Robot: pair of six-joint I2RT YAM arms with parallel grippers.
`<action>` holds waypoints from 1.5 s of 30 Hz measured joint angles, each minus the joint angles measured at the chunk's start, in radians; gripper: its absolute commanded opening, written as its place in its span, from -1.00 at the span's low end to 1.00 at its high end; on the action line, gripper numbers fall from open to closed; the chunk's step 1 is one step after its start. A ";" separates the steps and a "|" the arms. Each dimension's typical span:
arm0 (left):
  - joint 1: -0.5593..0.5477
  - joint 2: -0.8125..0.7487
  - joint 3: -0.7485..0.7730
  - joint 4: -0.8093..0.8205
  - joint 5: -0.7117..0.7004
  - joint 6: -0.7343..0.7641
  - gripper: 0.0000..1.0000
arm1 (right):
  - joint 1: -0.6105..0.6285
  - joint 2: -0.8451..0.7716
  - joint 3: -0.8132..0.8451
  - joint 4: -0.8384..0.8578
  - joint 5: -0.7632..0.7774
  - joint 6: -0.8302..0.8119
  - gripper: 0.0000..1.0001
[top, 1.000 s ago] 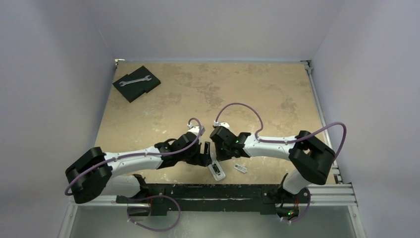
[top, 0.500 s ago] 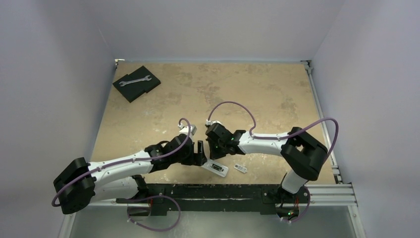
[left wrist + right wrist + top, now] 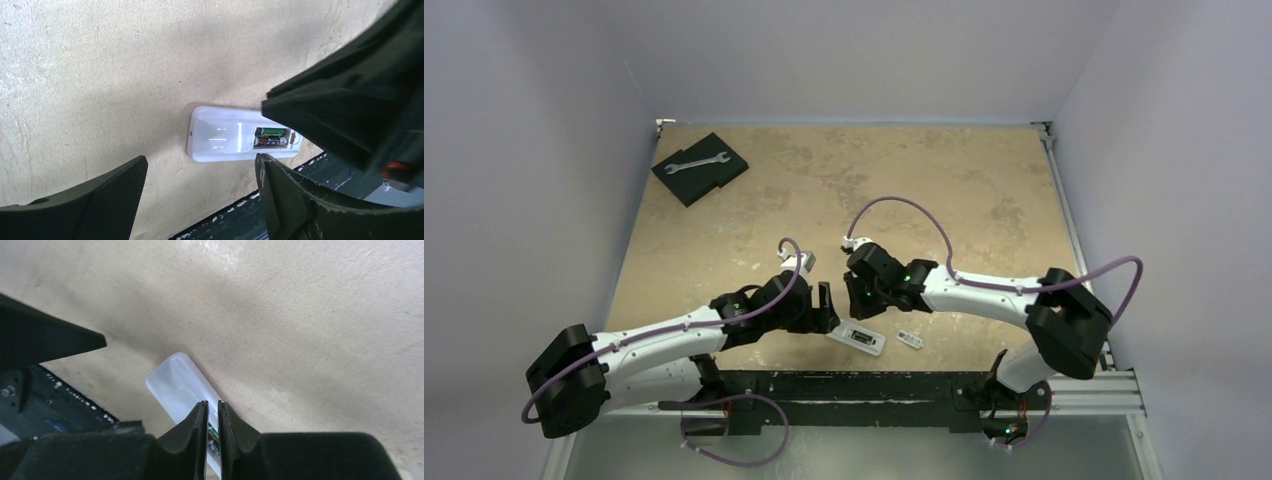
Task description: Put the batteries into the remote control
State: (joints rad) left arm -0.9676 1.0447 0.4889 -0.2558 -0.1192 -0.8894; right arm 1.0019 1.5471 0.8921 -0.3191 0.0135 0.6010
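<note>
Plainly, the remote control (image 3: pixel 856 340) lay flat on the tan table (image 3: pixel 944 190), back upward, close to the table's near edge and skewed a little to that edge. In the left wrist view the remote control (image 3: pixel 225 137) showed its bay uncovered at one end, and the batteries (image 3: pixel 270 136) sat inside it side by side, lengthwise, their dark and green wrappers showing.

The left gripper (image 3: pixel 824 305) hung just beside the remote on its far left side, its fingers (image 3: pixel 115 195) spread wide with nothing between them; the remote appeared beyond the gap, apart from both fingers.

The right gripper (image 3: pixel 861 300) stood over the bay end of the remote. From its own wrist camera the right gripper (image 3: pixel 210 407) had its two fingertips (image 3: pixel 197 415) drawn nearly together, with only a thin slit between them and nothing clamped in it. Through that slit a strip of the remote (image 3: pixel 180 385) and a sliver of battery wrapper (image 3: pixel 213 437) were visible. Whether the tips touched the remote could not be told.

A small white cover piece (image 3: pixel 910 340) lay just to the right of the remote, apart from it. Well away from the remote, toward the far left corner, a wrench (image 3: pixel 696 161) rested on a dark pad (image 3: pixel 714 180).
</note>
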 measured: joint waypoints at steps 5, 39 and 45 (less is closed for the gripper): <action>0.000 -0.032 0.000 -0.018 0.003 -0.013 0.57 | 0.000 -0.115 0.000 -0.064 0.036 -0.022 -0.35; 0.000 -0.101 0.044 -0.066 0.056 0.081 0.61 | 0.000 -0.119 0.168 -0.573 0.104 -0.243 0.65; 0.000 -0.089 0.044 -0.052 0.064 0.090 0.61 | 0.000 -0.020 0.207 -0.629 0.099 -0.275 0.72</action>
State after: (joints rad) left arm -0.9676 0.9554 0.5327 -0.3080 -0.0555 -0.7998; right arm 1.0019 1.5272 1.0988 -0.9485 0.1123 0.3260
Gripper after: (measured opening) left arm 0.803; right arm 0.854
